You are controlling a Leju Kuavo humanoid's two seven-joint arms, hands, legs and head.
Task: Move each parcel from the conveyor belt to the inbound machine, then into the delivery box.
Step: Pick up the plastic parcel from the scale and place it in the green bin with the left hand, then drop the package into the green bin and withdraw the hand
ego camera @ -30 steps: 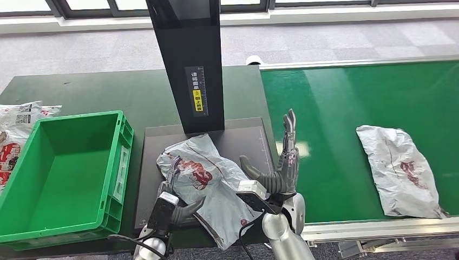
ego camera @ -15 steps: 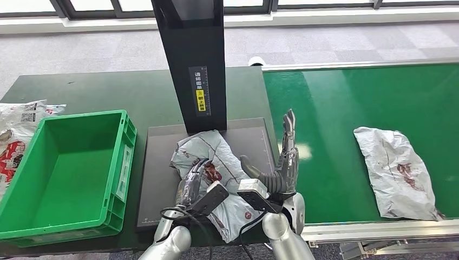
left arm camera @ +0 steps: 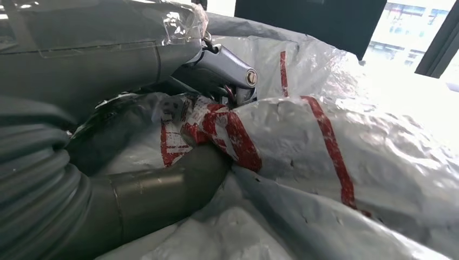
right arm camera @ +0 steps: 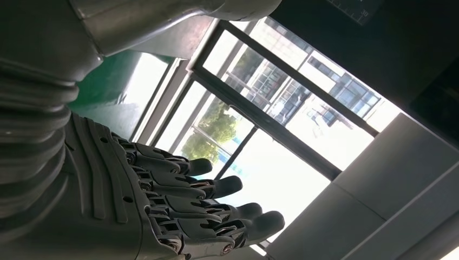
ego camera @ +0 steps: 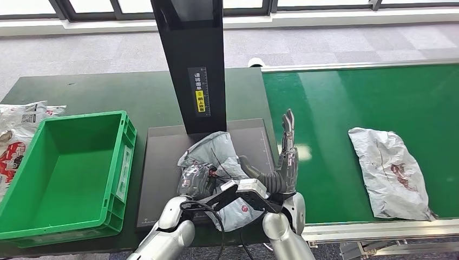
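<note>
A crumpled grey parcel with red print lies bunched on the black plate of the inbound machine, in front of its dark column. My left hand grips the parcel's left side; in the left wrist view the thumb and fingers are closed around a fold of the parcel's film. Just right of the parcel, at the plate's right edge, my right hand stands open with fingers straight up and holds nothing; its fingers are spread. A second grey parcel lies on the green conveyor belt.
The green delivery box stands left of the plate with nothing inside. More parcels lie on the dark table beyond the box's left side. The machine's tall column rises behind the plate. The belt's metal edge runs at the near right.
My left hand has moved right onto the parcel and closed on it, bunching it toward the plate's middle. The parcel on the belt has drifted slightly left. My right hand has stayed put.
</note>
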